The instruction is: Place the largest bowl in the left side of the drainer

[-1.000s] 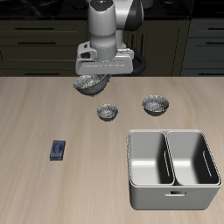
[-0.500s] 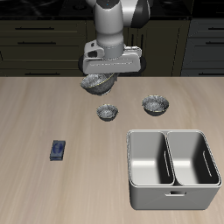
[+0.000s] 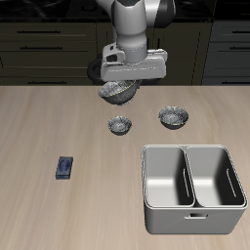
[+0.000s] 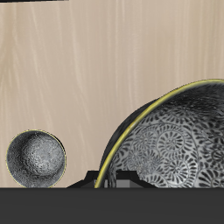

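Observation:
The largest bowl [image 3: 119, 93] hangs in the air above the back of the table, tilted, with my gripper [image 3: 123, 84] shut on its rim. In the wrist view the same bowl [image 4: 175, 140] fills much of the frame, showing its yellow-edged rim and patterned inside. The drainer [image 3: 186, 149], a grey two-compartment tub, stands near the table's front edge, well forward of the held bowl; both compartments hold nothing. My fingertips are mostly hidden by the bowl.
A tiny bowl [image 3: 119, 125] rests on the table just below and in front of the held one, also seen as the small bowl [image 4: 37, 159]. A mid-sized bowl [image 3: 174, 118] sits beside it. A small blue block [image 3: 64, 167] lies apart.
The arm has carried the largest bowl sideways across the back of the table, toward the drainer's side. The other bowls, the drainer and the blue block have not moved.

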Robot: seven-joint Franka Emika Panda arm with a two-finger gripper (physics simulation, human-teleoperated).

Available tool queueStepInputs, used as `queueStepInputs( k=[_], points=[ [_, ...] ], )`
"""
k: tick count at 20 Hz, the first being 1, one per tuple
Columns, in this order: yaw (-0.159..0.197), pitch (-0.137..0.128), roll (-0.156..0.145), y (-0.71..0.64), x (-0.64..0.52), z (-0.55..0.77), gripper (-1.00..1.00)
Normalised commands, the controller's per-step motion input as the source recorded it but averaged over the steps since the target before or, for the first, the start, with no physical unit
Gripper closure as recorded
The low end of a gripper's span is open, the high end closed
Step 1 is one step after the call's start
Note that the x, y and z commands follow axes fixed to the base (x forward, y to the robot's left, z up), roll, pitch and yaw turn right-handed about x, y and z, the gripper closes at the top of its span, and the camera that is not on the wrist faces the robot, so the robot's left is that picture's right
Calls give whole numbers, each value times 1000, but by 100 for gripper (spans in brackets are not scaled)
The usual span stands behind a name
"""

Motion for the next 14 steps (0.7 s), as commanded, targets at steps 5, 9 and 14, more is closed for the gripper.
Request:
queueStepInputs(
  k=[5,9,14],
  points=[
    [6,-3,0,223,38,62,100],
    [-29,5,-4,171,69,131,100],
    [9,-29,0,155,52,172,100]
  ],
)
